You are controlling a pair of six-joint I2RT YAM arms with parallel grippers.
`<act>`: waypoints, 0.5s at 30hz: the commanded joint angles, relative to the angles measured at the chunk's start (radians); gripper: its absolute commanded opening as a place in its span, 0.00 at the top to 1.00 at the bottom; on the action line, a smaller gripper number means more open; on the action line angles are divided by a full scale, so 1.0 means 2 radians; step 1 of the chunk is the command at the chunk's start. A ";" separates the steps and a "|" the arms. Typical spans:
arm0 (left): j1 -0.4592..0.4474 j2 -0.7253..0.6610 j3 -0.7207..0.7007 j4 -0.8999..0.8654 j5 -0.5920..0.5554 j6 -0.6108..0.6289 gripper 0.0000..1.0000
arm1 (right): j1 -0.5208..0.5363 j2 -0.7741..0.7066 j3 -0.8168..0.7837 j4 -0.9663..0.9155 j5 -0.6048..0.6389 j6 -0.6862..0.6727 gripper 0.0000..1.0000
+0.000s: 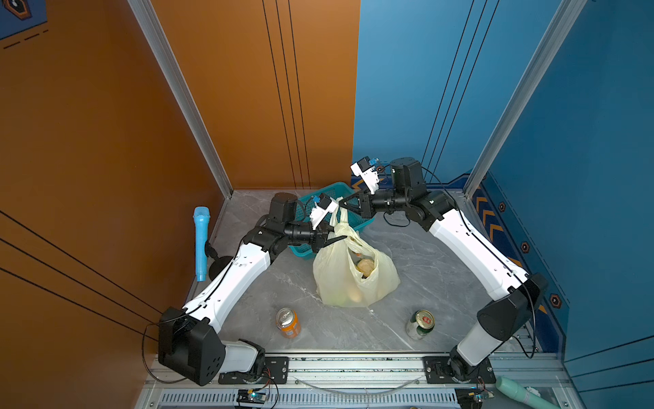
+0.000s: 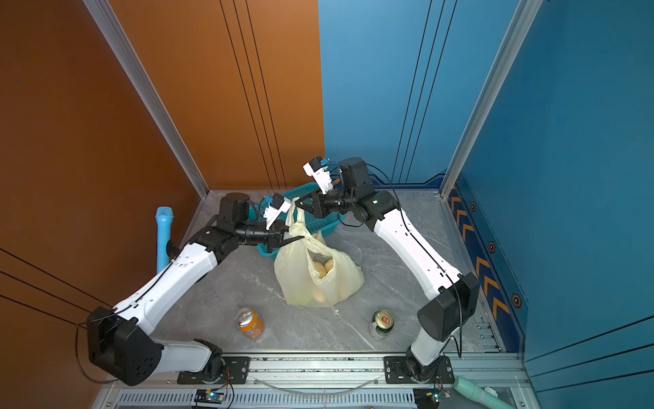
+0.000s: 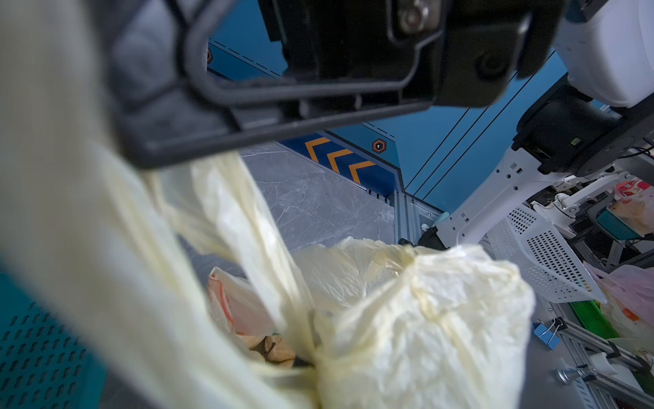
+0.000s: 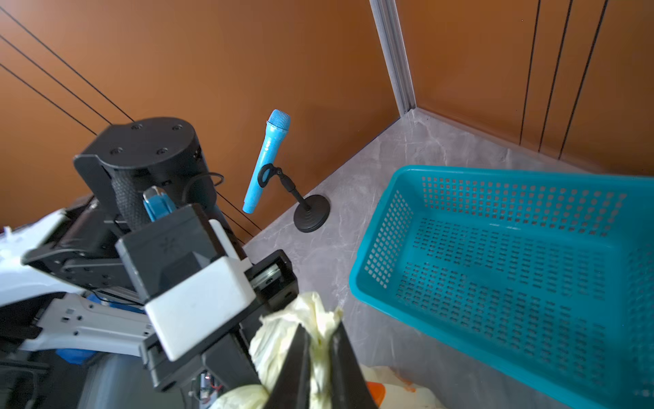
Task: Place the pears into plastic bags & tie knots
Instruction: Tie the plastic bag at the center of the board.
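The pale-yellow plastic bag (image 1: pixel 354 279) stands on the grey table, and both top views show its mouth gaping. Cream pears (image 1: pixel 366 266) (image 2: pixel 320 268) lie inside it, and one with a stem (image 3: pixel 272 348) shows in the left wrist view. One twisted handle (image 1: pixel 339 219) rises to my right gripper (image 1: pixel 342 202) (image 4: pixel 320 336), which is shut on its crumpled end. My left gripper (image 1: pixel 345 238) (image 2: pixel 300 238) is lower, at the bag's neck, shut where the handle strands bunch together. Plastic hides its jaws in the left wrist view.
A teal mesh basket (image 4: pixel 513 265) (image 1: pixel 300 249) sits behind the bag under both wrists. An orange can (image 1: pixel 288 322) and a green can (image 1: pixel 420 324) stand near the front edge. A blue microphone (image 1: pixel 201 244) on a black stand is at the left wall.
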 commanded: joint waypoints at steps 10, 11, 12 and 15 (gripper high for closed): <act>0.021 -0.008 -0.046 0.063 0.002 -0.046 0.92 | -0.020 -0.128 -0.100 -0.014 0.156 0.045 1.00; 0.022 -0.007 -0.049 0.067 0.004 -0.048 0.95 | -0.019 -0.136 -0.105 -0.021 0.167 0.047 1.00; 0.022 -0.005 -0.050 0.069 0.004 -0.050 0.97 | -0.017 -0.143 -0.108 -0.033 0.177 0.047 1.00; 0.022 -0.001 -0.049 0.068 0.001 -0.053 1.00 | 0.004 -0.167 -0.115 -0.089 0.231 0.046 1.00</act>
